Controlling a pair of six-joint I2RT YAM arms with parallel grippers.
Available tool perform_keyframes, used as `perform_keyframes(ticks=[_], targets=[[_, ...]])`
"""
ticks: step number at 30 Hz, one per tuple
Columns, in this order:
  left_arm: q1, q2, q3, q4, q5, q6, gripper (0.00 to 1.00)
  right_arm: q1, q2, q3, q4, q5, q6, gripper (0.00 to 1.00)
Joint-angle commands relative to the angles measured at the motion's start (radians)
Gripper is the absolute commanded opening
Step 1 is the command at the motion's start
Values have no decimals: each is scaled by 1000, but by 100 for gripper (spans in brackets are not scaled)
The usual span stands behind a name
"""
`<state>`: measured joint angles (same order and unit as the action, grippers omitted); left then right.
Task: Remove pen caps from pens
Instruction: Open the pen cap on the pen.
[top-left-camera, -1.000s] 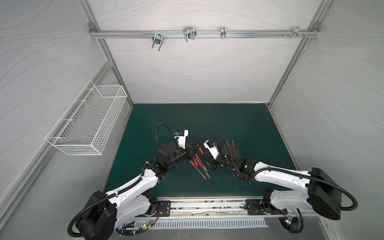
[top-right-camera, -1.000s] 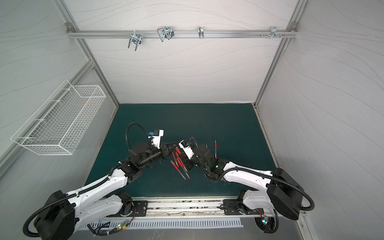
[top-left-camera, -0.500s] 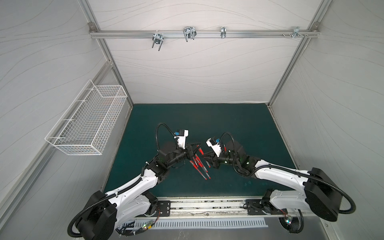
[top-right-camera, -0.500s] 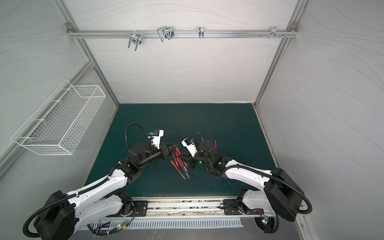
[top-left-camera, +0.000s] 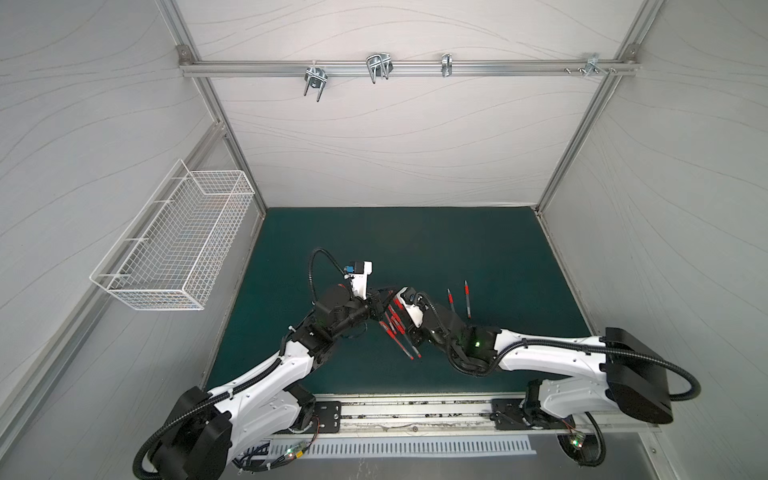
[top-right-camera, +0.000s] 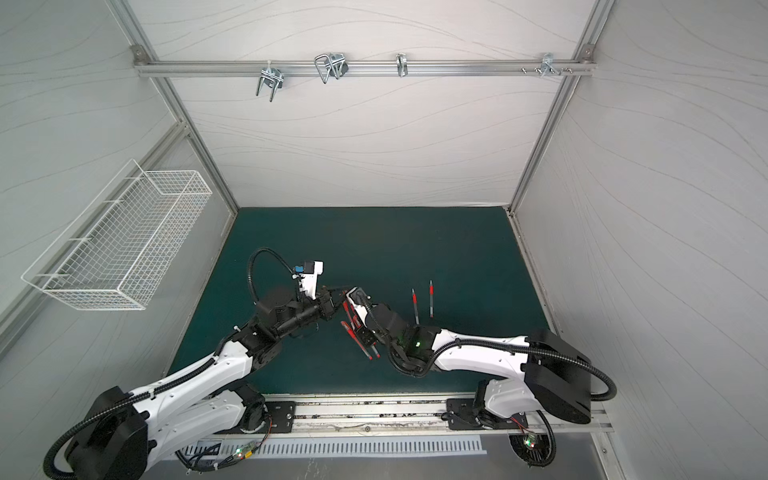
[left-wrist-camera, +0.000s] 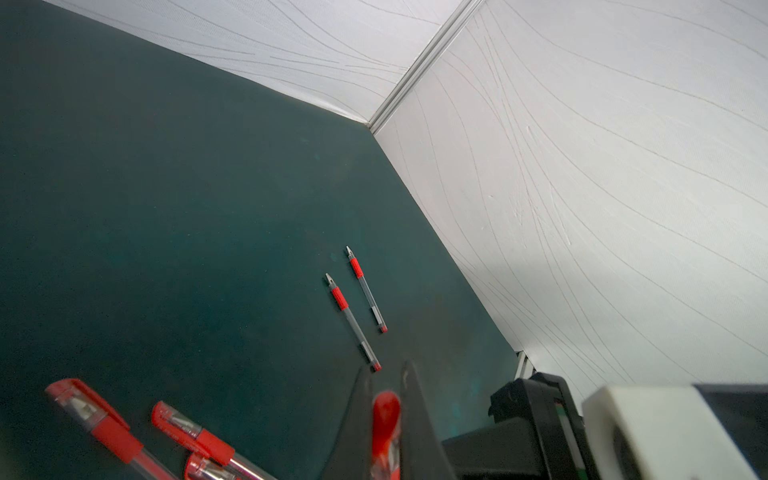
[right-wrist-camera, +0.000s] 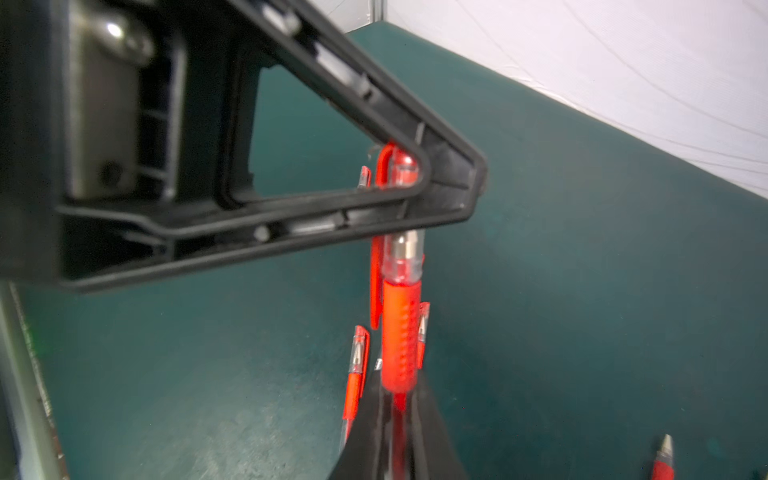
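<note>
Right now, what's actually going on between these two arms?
Both arms are working one pen above the green mat. The right gripper is shut on its barrel, while the left gripper is shut on its red cap. The cap looks still seated. Two uncapped pens lie side by side on the right, and a cluster of capped pens waits beneath the grippers.

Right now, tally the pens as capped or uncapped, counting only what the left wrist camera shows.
Uncapped clear-barrelled pens on the green mat: 2
Red-capped pens lying on the mat: 3
Red-capped pen gripped in the jaws: 1
Total: 6
</note>
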<state>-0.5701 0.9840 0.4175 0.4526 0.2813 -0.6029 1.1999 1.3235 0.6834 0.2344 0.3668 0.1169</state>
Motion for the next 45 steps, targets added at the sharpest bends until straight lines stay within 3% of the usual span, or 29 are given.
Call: perform_keyframes(ticks=[1, 3, 7, 10, 13, 16, 20, 23, 26, 28, 31, 39, 42, 45], targets=[[38, -22, 24, 95, -148, 23, 0, -51, -26, -55, -58, -352, -18, 0], [38, -22, 24, 96, -148, 23, 0, -140, -41, -86, -20, -551, 28, 0], [40, -18, 25, 97, -146, 22, 0, -266, -29, -124, 71, -813, 113, 0], [39, -21, 23, 98, -148, 21, 0, -322, -4, -136, 118, -917, 154, 0], [41, -24, 22, 96, -151, 22, 0, -342, 5, -139, 134, -940, 173, 0], [42, -28, 21, 95, -153, 20, 0, -306, -22, -126, 57, -794, 133, 0], [44, -28, 20, 91, -174, 13, 0, -121, -61, -95, -50, -332, 24, 0], [43, -27, 20, 89, -181, 11, 0, -15, -46, -71, -70, -72, -30, 0], [43, -28, 21, 89, -180, 9, 0, 34, -16, -49, -72, 41, -57, 0], [45, -29, 19, 89, -180, 9, 0, 38, -2, -40, -71, 45, -59, 0], [44, -32, 20, 88, -180, 9, 0, 28, -18, -52, -50, -44, -54, 0], [45, -37, 17, 90, -186, 12, 0, -260, -65, -143, 51, -743, 49, 0], [45, -39, 15, 90, -188, 12, 0, -335, -44, -162, 118, -900, 100, 0], [45, -42, 14, 89, -192, 13, 0, -359, -24, -168, 150, -947, 127, 0]])
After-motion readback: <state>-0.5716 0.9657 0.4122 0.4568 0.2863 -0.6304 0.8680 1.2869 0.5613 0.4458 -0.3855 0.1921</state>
